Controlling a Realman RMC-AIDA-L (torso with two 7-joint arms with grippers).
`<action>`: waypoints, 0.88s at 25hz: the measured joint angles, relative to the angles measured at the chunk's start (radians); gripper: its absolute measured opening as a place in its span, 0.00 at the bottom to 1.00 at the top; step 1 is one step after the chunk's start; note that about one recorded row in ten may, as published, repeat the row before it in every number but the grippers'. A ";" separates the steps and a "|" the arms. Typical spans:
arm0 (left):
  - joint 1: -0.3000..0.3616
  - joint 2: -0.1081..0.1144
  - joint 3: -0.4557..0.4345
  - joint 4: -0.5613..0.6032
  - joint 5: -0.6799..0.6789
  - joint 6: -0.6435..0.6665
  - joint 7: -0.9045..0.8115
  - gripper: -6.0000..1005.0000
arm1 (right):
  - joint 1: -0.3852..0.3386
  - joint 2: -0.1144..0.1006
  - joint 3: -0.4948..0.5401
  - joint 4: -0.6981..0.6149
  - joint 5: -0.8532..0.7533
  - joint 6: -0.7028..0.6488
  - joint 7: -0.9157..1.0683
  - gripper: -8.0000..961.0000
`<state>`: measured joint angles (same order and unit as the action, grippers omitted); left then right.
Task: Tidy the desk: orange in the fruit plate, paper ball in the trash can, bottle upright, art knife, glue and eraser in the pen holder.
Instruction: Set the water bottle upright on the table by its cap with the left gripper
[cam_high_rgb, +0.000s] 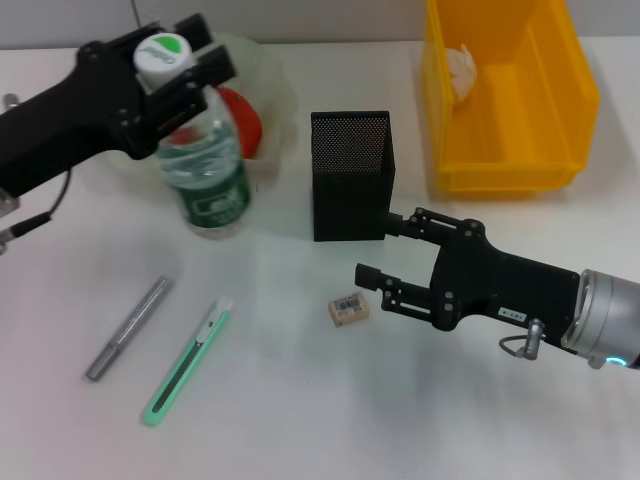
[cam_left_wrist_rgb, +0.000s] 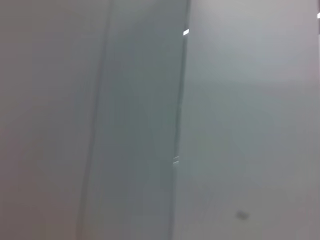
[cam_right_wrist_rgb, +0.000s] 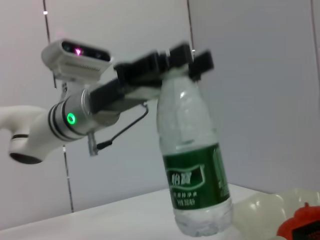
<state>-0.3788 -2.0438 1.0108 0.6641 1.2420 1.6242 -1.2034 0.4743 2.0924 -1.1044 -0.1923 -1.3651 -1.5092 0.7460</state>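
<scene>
My left gripper (cam_high_rgb: 192, 72) is shut on the neck of a clear water bottle (cam_high_rgb: 207, 170) with a green label and white cap. The bottle hangs about upright, its base just off the table; it also shows in the right wrist view (cam_right_wrist_rgb: 192, 165). An orange (cam_high_rgb: 243, 120) lies in the clear fruit plate (cam_high_rgb: 272, 75) behind it. My right gripper (cam_high_rgb: 375, 250) is open, just right of a small tan eraser (cam_high_rgb: 348, 309) and beside the black mesh pen holder (cam_high_rgb: 350, 175). A grey glue stick (cam_high_rgb: 128, 328) and a green art knife (cam_high_rgb: 188, 362) lie at the front left. A paper ball (cam_high_rgb: 462, 68) is in the yellow bin (cam_high_rgb: 510, 175).
The left wrist view shows only a blurred grey wall. The table edge runs behind the plate and bin. The right arm's body stretches in from the right front.
</scene>
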 joint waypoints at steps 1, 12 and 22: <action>0.012 0.003 0.000 0.006 0.000 -0.021 0.011 0.44 | -0.001 0.000 0.004 0.001 0.000 0.000 0.000 0.71; 0.050 0.002 -0.034 -0.047 0.002 -0.113 0.085 0.44 | -0.003 0.000 0.013 0.008 0.014 0.008 -0.001 0.71; 0.044 -0.023 -0.031 -0.119 -0.001 -0.180 0.197 0.44 | -0.007 0.000 0.014 0.011 0.022 0.014 -0.001 0.71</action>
<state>-0.3347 -2.0670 0.9797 0.5451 1.2406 1.4440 -1.0068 0.4669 2.0923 -1.0905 -0.1810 -1.3436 -1.4957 0.7454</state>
